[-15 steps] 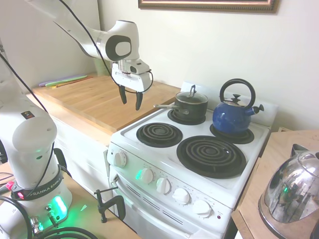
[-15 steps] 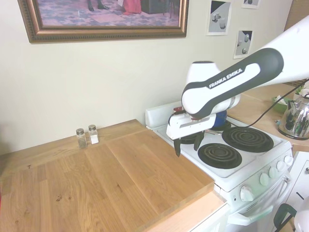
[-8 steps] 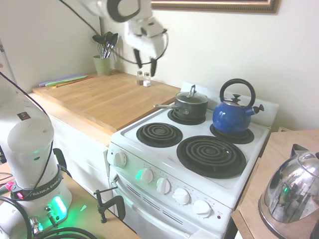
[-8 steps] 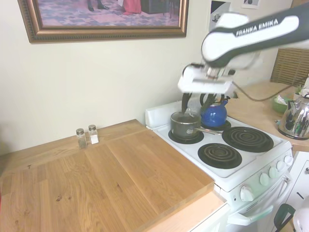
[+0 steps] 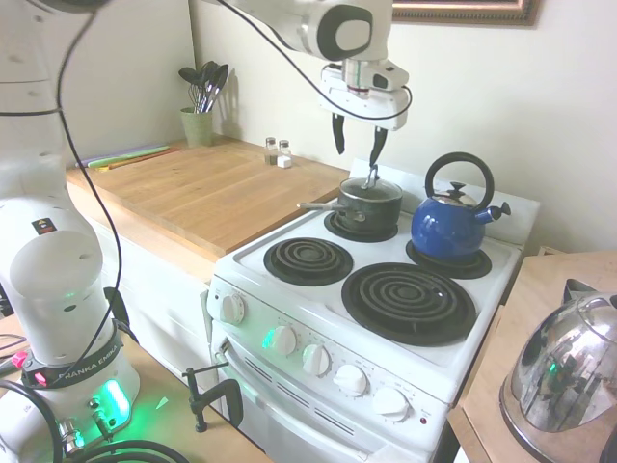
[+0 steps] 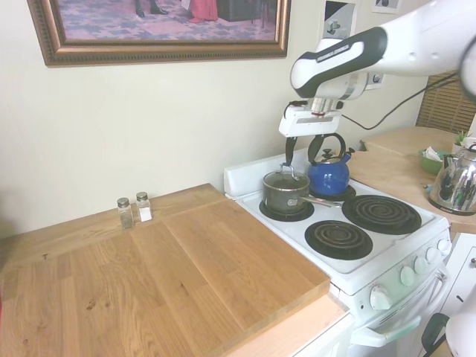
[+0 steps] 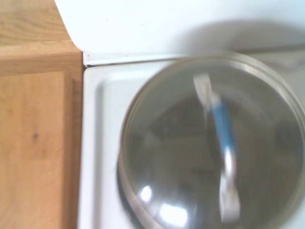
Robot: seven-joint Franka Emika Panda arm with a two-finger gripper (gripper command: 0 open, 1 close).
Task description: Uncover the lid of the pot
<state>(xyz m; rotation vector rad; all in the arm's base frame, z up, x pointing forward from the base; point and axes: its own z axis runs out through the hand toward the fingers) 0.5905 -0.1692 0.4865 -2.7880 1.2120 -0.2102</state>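
The small dark grey pot (image 5: 367,208) (image 6: 283,195) sits on the stove's back burner nearest the wooden counter, its thin handle (image 5: 320,206) pointing out over the stovetop. The glass lid (image 5: 371,187) (image 6: 283,178) (image 7: 209,143) rests on it, with its upright loop handle (image 5: 372,175) (image 7: 220,138) on top. My gripper (image 5: 357,145) (image 6: 300,155) hangs open just above the loop handle, fingers pointing down and apart from it. In the wrist view the lid fills most of the picture, blurred.
A blue kettle (image 5: 452,223) (image 6: 328,175) stands on the burner beside the pot. A shiny steel kettle (image 5: 567,373) (image 6: 461,181) sits on the counter past the stove. Two shakers (image 5: 277,151) (image 6: 134,210) and a utensil cup (image 5: 198,123) stand on the wooden counter (image 5: 202,191).
The arm swung from over the wooden counter, up and across to the stove. The gripper now hangs over the pot's lid, still open.
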